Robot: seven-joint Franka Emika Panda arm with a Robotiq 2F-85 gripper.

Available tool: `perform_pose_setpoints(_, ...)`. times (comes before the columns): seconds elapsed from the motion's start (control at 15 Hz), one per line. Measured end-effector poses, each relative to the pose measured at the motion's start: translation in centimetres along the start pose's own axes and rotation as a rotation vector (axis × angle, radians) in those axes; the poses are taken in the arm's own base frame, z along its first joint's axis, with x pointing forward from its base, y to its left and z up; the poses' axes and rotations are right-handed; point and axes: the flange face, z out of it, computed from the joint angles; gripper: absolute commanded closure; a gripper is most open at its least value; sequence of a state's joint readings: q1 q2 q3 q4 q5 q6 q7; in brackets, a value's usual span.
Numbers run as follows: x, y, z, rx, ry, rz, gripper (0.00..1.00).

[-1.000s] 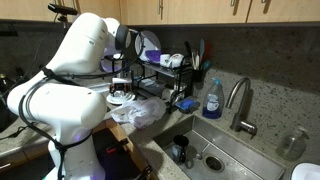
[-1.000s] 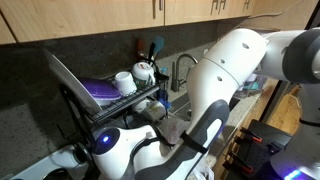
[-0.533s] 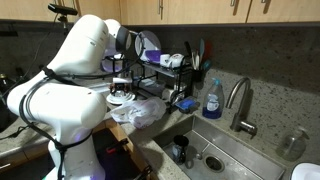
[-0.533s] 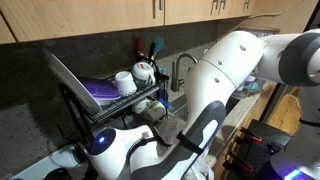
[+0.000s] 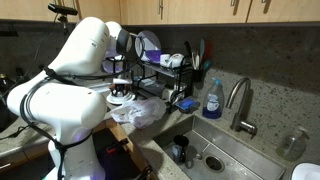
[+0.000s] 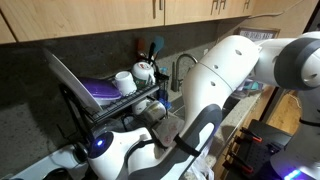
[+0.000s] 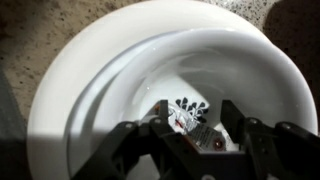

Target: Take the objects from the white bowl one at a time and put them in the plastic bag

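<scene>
The gripper (image 7: 197,128) is seen low inside the white bowl (image 7: 120,70) in the wrist view. The jaws are spread, one to each side of a small object (image 7: 190,112) with black, white and red markings that lies on the bowl floor. The left finger looks very close to the object or touching it, but no firm pinch is shown, so the object is judged as not yet gripped.

In an exterior view the gripper (image 5: 120,90) is held over the white bowl (image 5: 122,99) on the bench (image 5: 150,135), with the crumpled plastic bag (image 5: 142,112) just beside the bowl, toward the sink (image 5: 215,155). A dish rack (image 5: 165,68) stands behind and a soap bottle (image 5: 212,99) is near the faucet (image 5: 238,102).

Progress: the step in hand is judged to be a pick from the bowl. Only this one object is made out in the bowl, and part of the floor is hidden by the jaws, so more cannot be ruled out. What is already in the bag cannot be told, because its folds are too small and cloudy. Left to do for this item: the jaws closed on it, a lift clear of the rim, a carry to the bag mouth, and a release. Slipping is a risk, since the object is small on a smooth curved floor.
</scene>
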State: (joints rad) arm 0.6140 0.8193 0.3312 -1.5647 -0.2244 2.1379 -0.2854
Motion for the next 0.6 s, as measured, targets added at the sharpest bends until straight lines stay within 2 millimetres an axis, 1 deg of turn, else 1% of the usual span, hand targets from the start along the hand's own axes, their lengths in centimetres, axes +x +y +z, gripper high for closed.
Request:
perform_pose_setpoints(0.07,0.02,0.05,-0.07,0.0,0.0,0.001,0.8)
perform_pose_setpoints(0.13,0.03,0.14,-0.14,-0.001,0.001,0.002,0.89)
perform_pose_setpoints(0.27,-0.03,0.42,-0.25,-0.002,0.003,0.006,0.98)
perform_pose_setpoints(0.4,-0.11,0.66,-0.24,-0.004,0.002,0.015,1.0)
perform_pose_setpoints(0.6,-0.15,0.72,-0.23,-0.004,0.002,0.044,0.96)
